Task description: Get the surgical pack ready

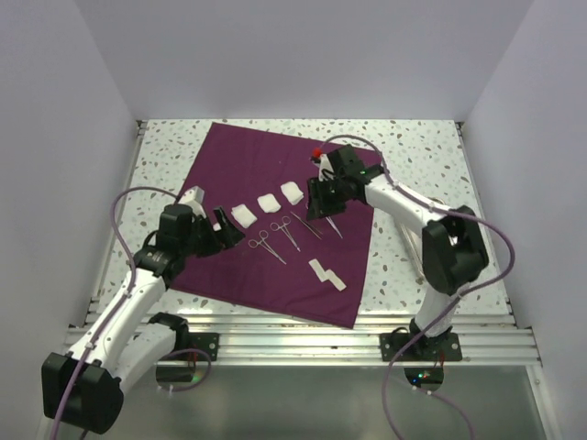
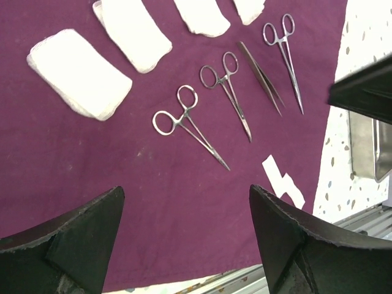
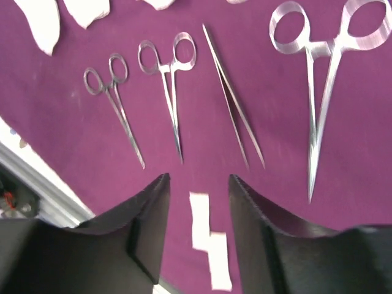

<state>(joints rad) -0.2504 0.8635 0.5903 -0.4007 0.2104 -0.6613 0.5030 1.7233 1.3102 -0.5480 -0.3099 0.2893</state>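
The dark purple cloth (image 1: pixel 275 165) lies spread flat on the table. On it are white gauze squares (image 1: pixel 246 214), thin metal clamps (image 1: pixel 266 244), tweezers (image 1: pixel 307 225) and two white strips (image 1: pixel 326 274). My left gripper (image 1: pixel 229 229) is open and empty above the cloth's left part, next to the gauze. In the left wrist view the gripper (image 2: pixel 187 208) hangs over bare cloth (image 2: pixel 122 171), with the clamps (image 2: pixel 190 122) beyond. My right gripper (image 1: pixel 316 206) is open and empty above the clamps. In the right wrist view the gripper (image 3: pixel 199 184) frames the white strips (image 3: pixel 208 239).
A silver metal tray (image 2: pixel 367 147) sits on the speckled table right of the cloth, partly under the right arm. The aluminium rail (image 1: pixel 303 335) runs along the near edge. White walls close in the left, right and back.
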